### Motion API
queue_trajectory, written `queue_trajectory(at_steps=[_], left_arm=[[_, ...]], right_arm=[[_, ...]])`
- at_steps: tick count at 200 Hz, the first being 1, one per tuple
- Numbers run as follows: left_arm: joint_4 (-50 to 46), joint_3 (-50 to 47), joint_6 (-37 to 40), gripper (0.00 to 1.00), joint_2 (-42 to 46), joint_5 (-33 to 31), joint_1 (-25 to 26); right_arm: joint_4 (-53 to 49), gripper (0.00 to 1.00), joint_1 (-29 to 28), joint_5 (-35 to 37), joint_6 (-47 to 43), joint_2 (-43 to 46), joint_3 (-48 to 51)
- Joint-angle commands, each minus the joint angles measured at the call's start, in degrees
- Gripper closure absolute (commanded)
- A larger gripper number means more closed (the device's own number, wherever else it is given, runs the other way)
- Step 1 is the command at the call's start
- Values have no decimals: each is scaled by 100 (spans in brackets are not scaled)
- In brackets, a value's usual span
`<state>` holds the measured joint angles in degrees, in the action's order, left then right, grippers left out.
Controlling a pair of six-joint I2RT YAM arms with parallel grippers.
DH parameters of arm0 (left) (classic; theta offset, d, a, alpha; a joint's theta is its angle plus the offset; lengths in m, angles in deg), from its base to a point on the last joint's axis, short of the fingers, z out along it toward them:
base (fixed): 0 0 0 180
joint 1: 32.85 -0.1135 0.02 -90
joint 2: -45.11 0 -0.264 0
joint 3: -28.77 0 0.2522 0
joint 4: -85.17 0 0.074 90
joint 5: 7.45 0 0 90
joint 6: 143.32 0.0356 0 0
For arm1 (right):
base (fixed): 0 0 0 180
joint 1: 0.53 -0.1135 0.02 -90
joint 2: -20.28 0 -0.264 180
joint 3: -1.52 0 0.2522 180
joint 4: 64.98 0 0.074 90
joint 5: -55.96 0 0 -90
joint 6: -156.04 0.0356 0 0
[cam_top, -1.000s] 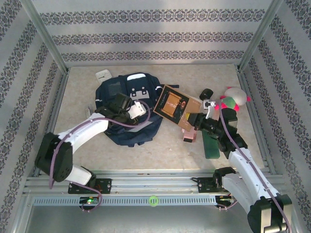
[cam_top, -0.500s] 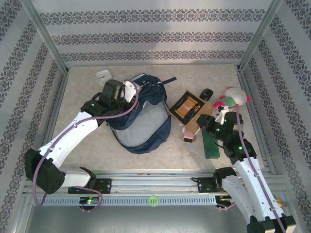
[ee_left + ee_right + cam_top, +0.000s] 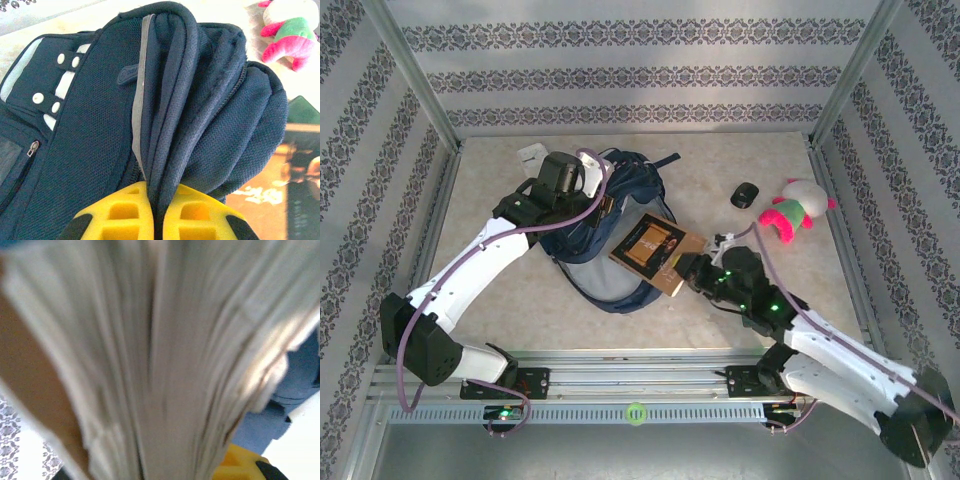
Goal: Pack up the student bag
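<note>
The navy student bag (image 3: 597, 268) lies left of centre with its top edge pulled up. My left gripper (image 3: 590, 196) is shut on a thick fold of that edge, and the fabric is pinched between the yellow fingers (image 3: 125, 210) in the left wrist view, where the student bag (image 3: 90, 125) also shows. My right gripper (image 3: 688, 270) is shut on a brown book (image 3: 653, 250), which is tilted over the bag's right side. In the right wrist view the book's blurred pages (image 3: 165, 365) hide the jaws except one yellow finger (image 3: 240, 462).
A pink, white and green plush toy (image 3: 796, 208) and a black mouse (image 3: 745, 193) lie at the back right. A small white item (image 3: 532, 155) sits behind the bag. A dark green flat thing (image 3: 302, 110) shows beyond the book. Metal posts and patterned walls enclose the table.
My right arm has swung the book left, from beside the toy to over the bag's right side. My left gripper has lifted the bag's top edge toward the back and now holds still.
</note>
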<state>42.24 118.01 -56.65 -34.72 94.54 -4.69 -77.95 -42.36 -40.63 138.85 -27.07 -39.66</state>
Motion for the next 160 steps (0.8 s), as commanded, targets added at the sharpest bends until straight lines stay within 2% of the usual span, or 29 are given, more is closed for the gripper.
queue_trajectory(at_steps=[1,32,77,95,127,160], left_arm=[[534,415,-152,100,90,163,67],[553,453,-100,100,56,260,69],[656,426,-127,100,58,368,58],[693,415,-137,100,79,400,72],[669,437,-93,100,89,396,59],[539,483,44,100,91,223,53]], right_arm=[[1932,100,-403,1123,567,-553,10],[2787,100,-811,1935,621,-1637,-221],[4328,100,-888,2697,758,-3225,-498],[5000,100,-889,2662,731,-3913,-758],[5560,100,-889,2476,933,-4916,-1298],[5222,100,-930,2590,855,-4817,-1357]])
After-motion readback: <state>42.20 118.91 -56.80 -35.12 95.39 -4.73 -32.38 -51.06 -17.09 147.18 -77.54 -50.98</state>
